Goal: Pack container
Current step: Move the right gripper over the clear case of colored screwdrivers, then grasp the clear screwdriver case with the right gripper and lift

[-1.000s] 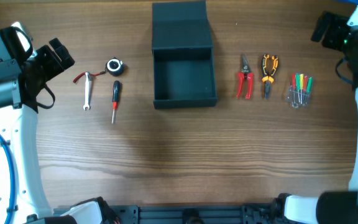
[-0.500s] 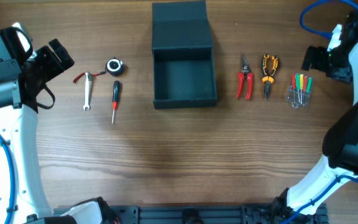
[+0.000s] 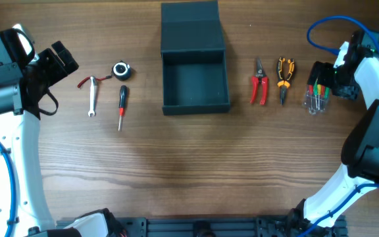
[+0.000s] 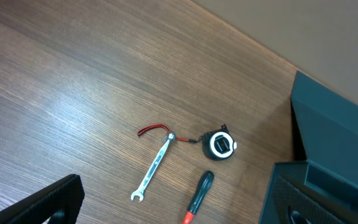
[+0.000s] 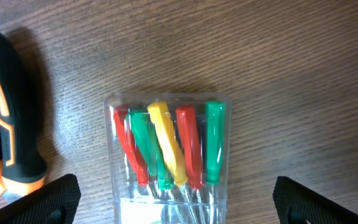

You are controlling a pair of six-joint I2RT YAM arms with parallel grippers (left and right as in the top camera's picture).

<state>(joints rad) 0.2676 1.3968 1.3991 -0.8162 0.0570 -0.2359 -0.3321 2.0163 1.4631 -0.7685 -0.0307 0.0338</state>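
Note:
The container (image 3: 195, 66), a dark teal-black box, stands open at the table's far middle with its flap lid folded back; it also shows in the left wrist view (image 4: 328, 149). My right gripper (image 3: 322, 80) is open and hovers over a clear case of red, green and yellow screwdrivers (image 3: 316, 96). In the right wrist view the fingers (image 5: 176, 210) straddle the case (image 5: 166, 149) without touching it. My left gripper (image 3: 61, 59) is open and empty at the far left, above the table (image 4: 173, 211).
Left of the container lie a silver wrench (image 3: 92, 97), a tape measure (image 3: 121, 70) and a black-and-red screwdriver (image 3: 121, 106). To its right lie red-handled shears (image 3: 259, 84) and orange-black pliers (image 3: 283, 78), whose handle is just left of the case (image 5: 5, 118).
My right arm has swung in from the far right corner and come down over the screwdriver case. The left arm and all the tools have not moved.

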